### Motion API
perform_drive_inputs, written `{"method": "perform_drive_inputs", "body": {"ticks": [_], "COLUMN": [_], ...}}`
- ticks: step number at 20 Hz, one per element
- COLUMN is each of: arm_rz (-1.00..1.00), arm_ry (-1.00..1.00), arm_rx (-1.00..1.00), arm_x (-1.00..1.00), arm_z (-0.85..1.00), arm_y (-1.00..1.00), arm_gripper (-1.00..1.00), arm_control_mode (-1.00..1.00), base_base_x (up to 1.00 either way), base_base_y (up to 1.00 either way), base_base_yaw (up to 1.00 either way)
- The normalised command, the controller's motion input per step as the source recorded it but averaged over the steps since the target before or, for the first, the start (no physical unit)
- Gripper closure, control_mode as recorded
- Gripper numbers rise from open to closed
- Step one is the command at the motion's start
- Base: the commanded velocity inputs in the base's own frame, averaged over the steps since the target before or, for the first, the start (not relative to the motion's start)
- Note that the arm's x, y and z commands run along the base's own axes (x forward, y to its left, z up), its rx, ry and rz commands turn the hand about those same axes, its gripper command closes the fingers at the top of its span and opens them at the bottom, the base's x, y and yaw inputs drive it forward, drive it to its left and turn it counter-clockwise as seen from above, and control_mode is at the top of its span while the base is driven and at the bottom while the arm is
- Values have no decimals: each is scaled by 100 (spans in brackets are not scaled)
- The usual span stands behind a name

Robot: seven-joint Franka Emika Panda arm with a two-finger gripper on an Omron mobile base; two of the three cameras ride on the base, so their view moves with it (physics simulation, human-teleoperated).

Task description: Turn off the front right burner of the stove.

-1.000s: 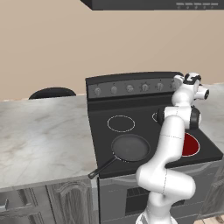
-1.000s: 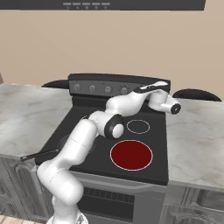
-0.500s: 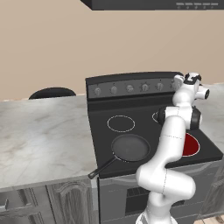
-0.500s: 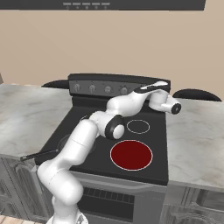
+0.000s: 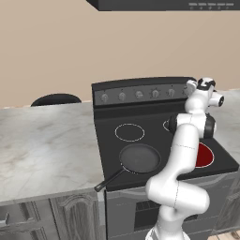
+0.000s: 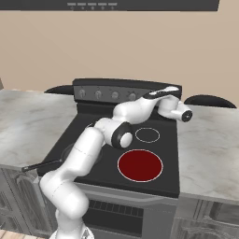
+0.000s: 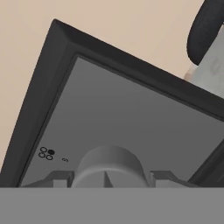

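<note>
Beige wall (image 5: 56,42), marble counters (image 5: 42,140)

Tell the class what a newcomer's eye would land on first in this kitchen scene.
The front right burner glows solid red on the black stove, while the other zones are only thin white rings. A dark frying pan sits on the front left zone, and in the hand view the gripper is right at a grey knob on the upright panel.

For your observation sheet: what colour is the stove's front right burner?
Solid red; the front right burner shows best in the right base view.
</note>
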Motion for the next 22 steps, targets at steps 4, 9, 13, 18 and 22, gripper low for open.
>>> {"method": "perform_drive_inputs", "body": {"ticks": [4,9,13,18,22], "arm_rz": [-8,-11,-13,-14,-13], "arm_ry": [0,0,0,-2,-4], "arm_rx": [4,11,17,20,22], "arm_x": [0,0,0,0,0], "arm_z": [0,11,29,31,33], "arm_y": [7,20,18,21,15], "arm_gripper": [100,100,100,100,100], "arm_control_mode": [-100,-100,-100,-100,-100], "base_base_x": [0,0,0,0,0], "base_base_y": [0,0,0,0,0], "base_base_yaw": [0,0,0,0,0]}}
